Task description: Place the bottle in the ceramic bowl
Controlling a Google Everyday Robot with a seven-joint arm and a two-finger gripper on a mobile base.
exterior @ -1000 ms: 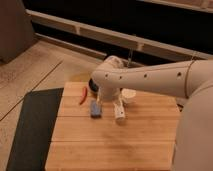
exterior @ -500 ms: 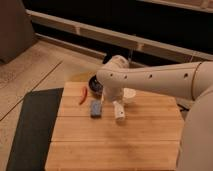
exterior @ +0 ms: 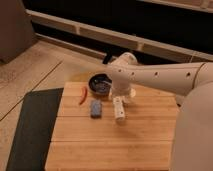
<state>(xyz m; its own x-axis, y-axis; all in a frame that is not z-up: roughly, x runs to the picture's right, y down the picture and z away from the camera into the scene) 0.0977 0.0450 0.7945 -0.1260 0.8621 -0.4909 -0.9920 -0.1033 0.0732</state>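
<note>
— Camera view: where is everything sitting?

— My end effector [exterior: 119, 98] is hanging well above the tabletop [exterior: 100, 145], just beside the ceramic bowl [exterior: 100, 85]; it is standing open, gripping nothing; the bottle [exterior: 119, 111] is lying on its side on the wood, its far end seeming to sit right under me, outside the bowl.

— What is worrying you?

— I am judging the pick not yet made; the bottle is slender and rounded, so closing off-centre is likely sending it rolling toward the blue-grey block [exterior: 95, 108] beside it; my arm [exterior: 160, 77] is hiding part of the bowl's rim, so carrying low is risking a clip on that rim and a dropped bottle; the red pepper [exterior: 83, 95] is lying out of my path.
</note>
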